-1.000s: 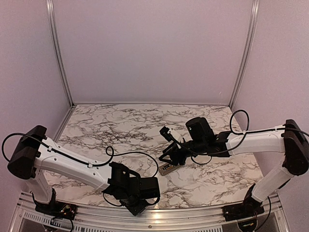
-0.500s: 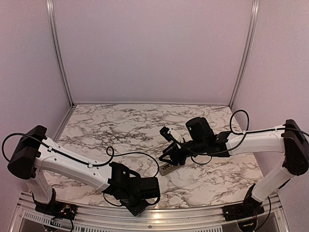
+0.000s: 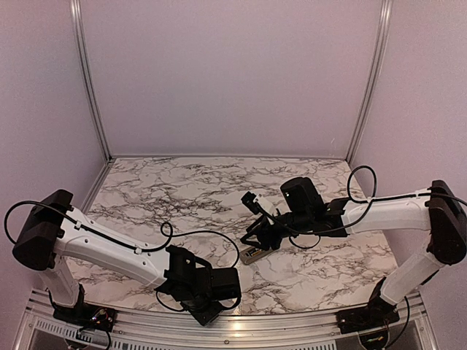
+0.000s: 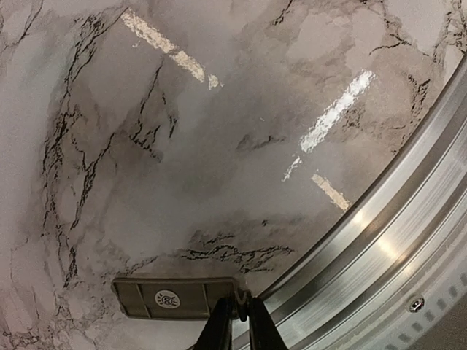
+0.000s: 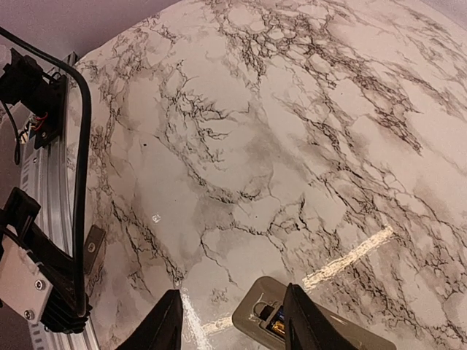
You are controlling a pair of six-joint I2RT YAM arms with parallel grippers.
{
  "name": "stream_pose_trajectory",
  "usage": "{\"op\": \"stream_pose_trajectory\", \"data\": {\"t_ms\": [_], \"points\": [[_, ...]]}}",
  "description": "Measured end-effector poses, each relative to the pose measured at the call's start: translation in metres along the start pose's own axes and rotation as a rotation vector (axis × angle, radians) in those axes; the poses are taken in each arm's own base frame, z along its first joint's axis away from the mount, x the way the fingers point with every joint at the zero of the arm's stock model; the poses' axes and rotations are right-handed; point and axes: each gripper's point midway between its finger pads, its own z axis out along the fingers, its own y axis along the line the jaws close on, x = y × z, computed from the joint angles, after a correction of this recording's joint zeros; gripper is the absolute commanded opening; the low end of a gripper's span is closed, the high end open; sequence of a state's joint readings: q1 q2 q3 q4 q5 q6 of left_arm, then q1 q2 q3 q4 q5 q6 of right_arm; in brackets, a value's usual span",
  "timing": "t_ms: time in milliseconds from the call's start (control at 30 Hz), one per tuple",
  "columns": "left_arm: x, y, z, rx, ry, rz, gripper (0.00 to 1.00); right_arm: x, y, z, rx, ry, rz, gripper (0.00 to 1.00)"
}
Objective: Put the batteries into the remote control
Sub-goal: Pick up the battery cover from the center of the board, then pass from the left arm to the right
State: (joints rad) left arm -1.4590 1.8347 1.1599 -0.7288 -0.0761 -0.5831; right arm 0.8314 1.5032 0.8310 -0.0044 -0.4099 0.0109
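pale lilac walls close in a marble bench [image 3: 182,189], and little on it has moved in the last second: from above, both arms sit almost where they were. the one real change is at the near edge. the left pincer [image 4: 239,321] has drawn its jaws in until only a slit is left between the fingertips, right at the end of the grey cover [image 4: 175,297], which lies flat on the marble beside the metal rail [image 4: 379,248]. whether the tips actually nip the cover's corner or just rest against it cannot be told from the wrist view. the right pincer [image 5: 233,289] has not changed. it hangs about half open, low over the remote [image 5: 350,334], holding nothing that shows, with one finger crossing in front of the remote's end. the remote lies grey back up, mid-bench and right of centre, well apart from the cover. its bay is open, and a gold battery [image 5: 276,329] glints inside. the black one cannot be made out, so it is unclear if both cells are in. the closing by the cover looks like the start of a pick-up — probably to bring the lid back over the bay, which would put the loading near its end. a thin plate lying flat so close to the rail may slip rather than lift.
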Motion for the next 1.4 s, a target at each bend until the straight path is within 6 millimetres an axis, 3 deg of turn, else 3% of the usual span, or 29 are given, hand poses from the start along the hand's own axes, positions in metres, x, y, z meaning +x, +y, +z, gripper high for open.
{"op": "stream_pose_trajectory", "data": {"t_ms": [200,367,500,633,800,900,1033,1167,1300,1400], "points": [[-0.001,0.000,0.001,0.005,-0.002,0.002,0.00,0.001,0.000,0.000,0.000,0.005,0.001,0.45],[-0.005,0.002,-0.001,0.011,-0.011,-0.007,0.00,0.002,0.000,0.000,0.000,0.006,0.000,0.45],[-0.019,0.013,-0.017,0.058,-0.051,-0.051,0.00,0.001,-0.003,-0.001,0.006,0.004,0.004,0.45],[-0.051,0.026,-0.063,0.193,-0.195,-0.125,0.00,-0.015,-0.007,-0.017,0.027,-0.048,-0.011,0.49],[-0.095,0.039,-0.147,0.433,-0.470,-0.186,0.00,-0.063,0.010,-0.061,0.036,-0.240,-0.123,0.59],[-0.108,0.047,-0.191,0.574,-0.611,-0.193,0.00,-0.078,0.025,-0.088,0.026,-0.355,-0.195,0.63],[-0.116,0.045,-0.240,0.754,-0.759,-0.157,0.00,-0.083,0.043,-0.106,0.004,-0.445,-0.277,0.65],[-0.117,0.034,-0.272,0.932,-0.853,-0.103,0.00,-0.088,0.075,-0.107,-0.042,-0.494,-0.386,0.66],[-0.113,0.026,-0.292,1.068,-0.896,-0.069,0.00,-0.088,0.109,-0.101,-0.079,-0.512,-0.493,0.66],[-0.110,0.022,-0.305,1.142,-0.920,-0.047,0.00,-0.088,0.124,-0.098,-0.080,-0.520,-0.549,0.66]]}}
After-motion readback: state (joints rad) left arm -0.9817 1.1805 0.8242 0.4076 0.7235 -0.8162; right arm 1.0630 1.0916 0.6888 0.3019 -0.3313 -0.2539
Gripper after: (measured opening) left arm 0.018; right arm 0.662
